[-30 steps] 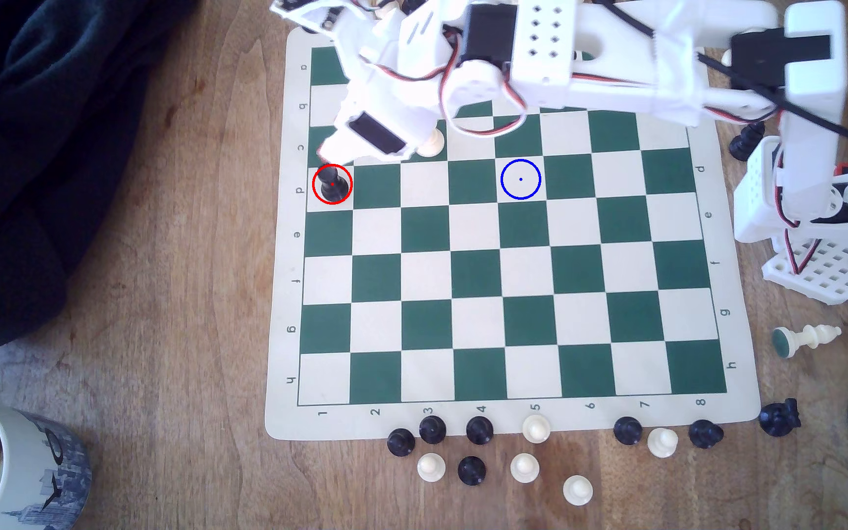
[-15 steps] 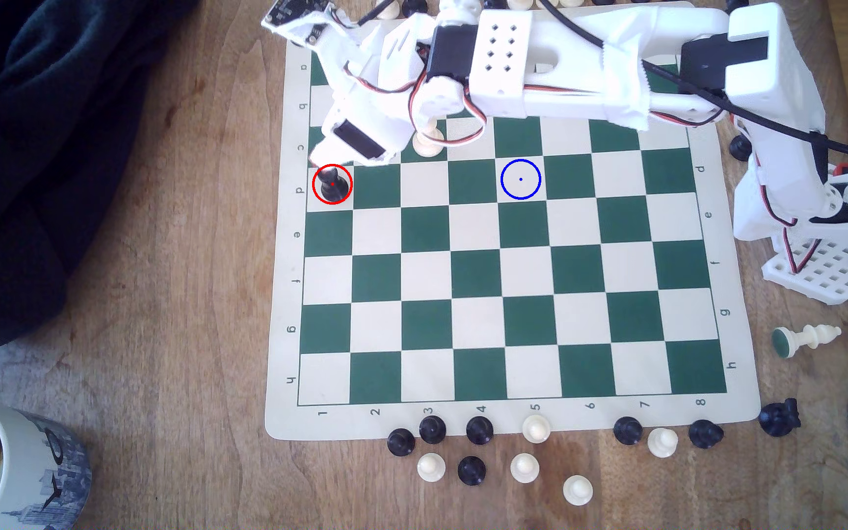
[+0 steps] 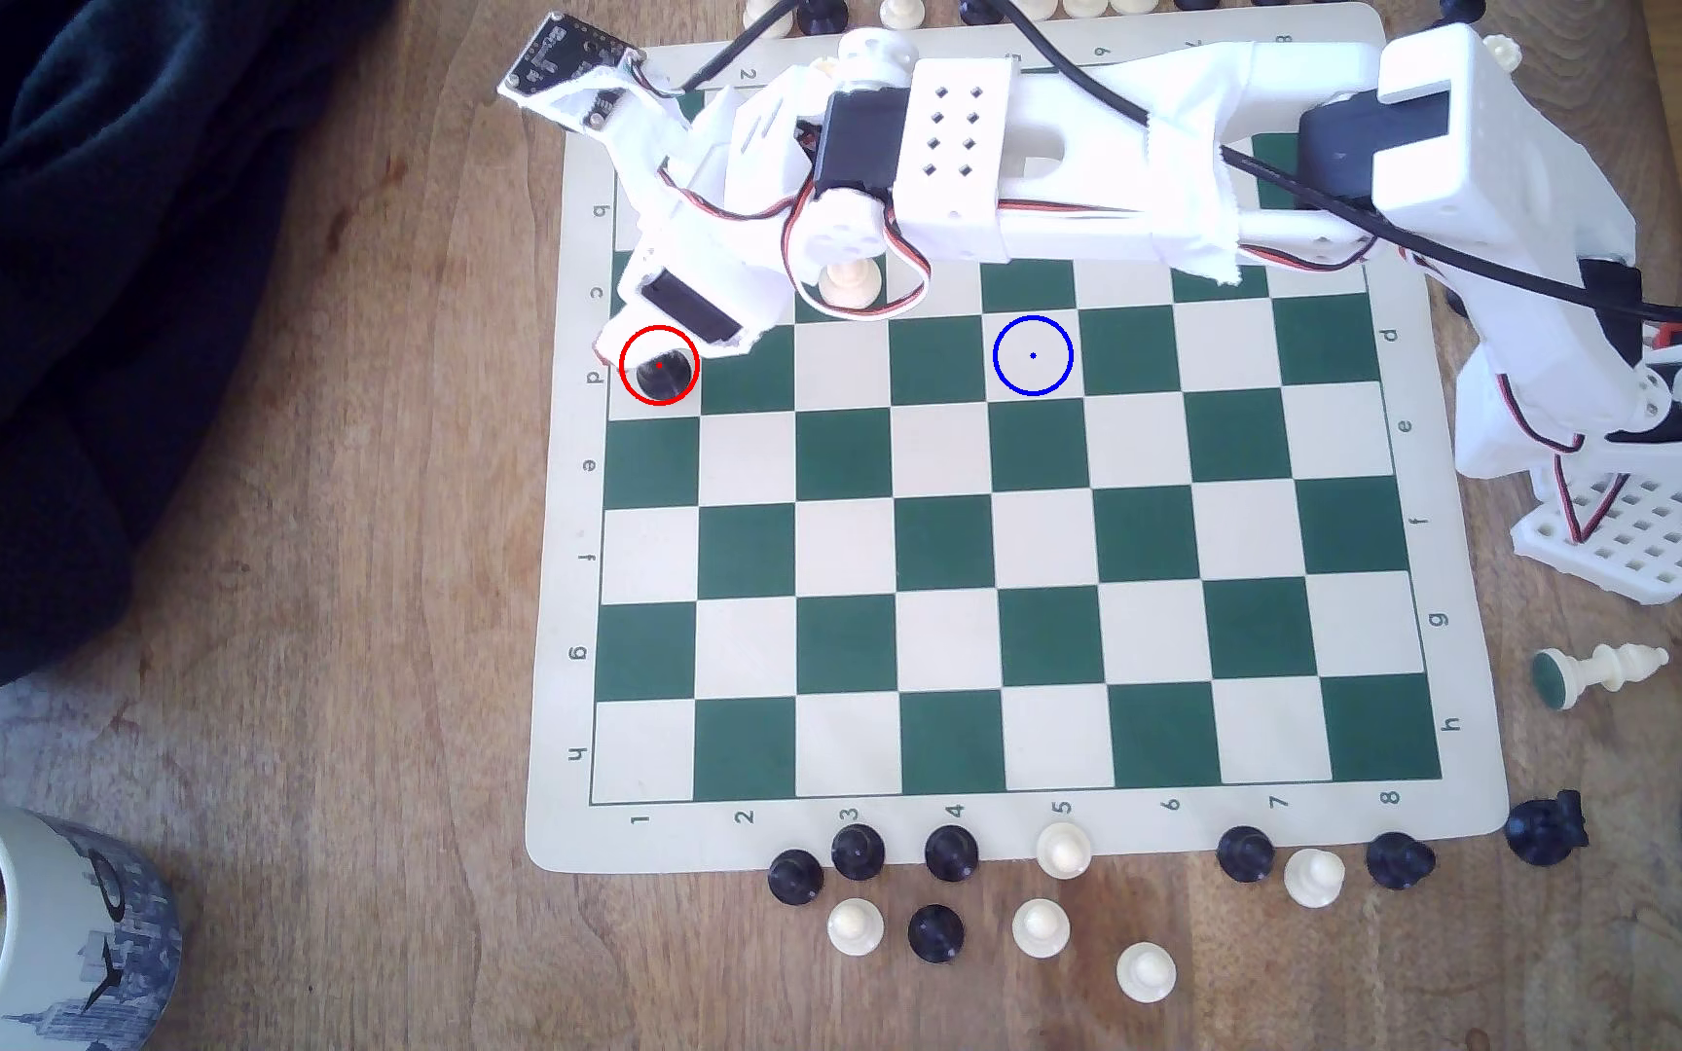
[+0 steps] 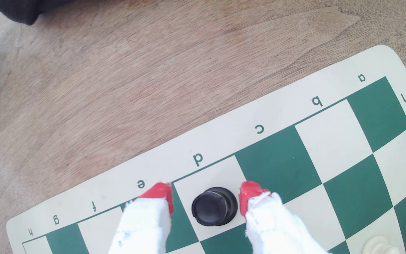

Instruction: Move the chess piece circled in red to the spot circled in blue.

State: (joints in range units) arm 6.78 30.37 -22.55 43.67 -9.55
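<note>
The chess piece (image 3: 663, 372) is a short stout black piece standing inside the red ring on cream square d1, at the board's edge on the exterior view's left. In the wrist view the chess piece (image 4: 214, 206) stands upright between my two red fingertips (image 4: 161, 195), with a gap on each side. My gripper (image 4: 205, 199) is open around it; in the exterior view the gripper (image 3: 650, 349) partly covers the piece's top. The spot (image 3: 1032, 355) is a bare cream square with a blue ring, four squares toward the exterior view's right in the same row.
A cream piece (image 3: 849, 283) stands on c3, under the arm. Loose black and cream pawns (image 3: 948, 889) lie below the chessboard (image 3: 564, 606). A cream piece (image 3: 1600, 672) lies toppled on the exterior view's right. A mug (image 3: 18, 930) and dark cloth (image 3: 89, 303) sit on the left.
The arm has lowered and reached further toward the exterior view's left, bringing the gripper down over the circled black piece. The piece has stayed on its square.
</note>
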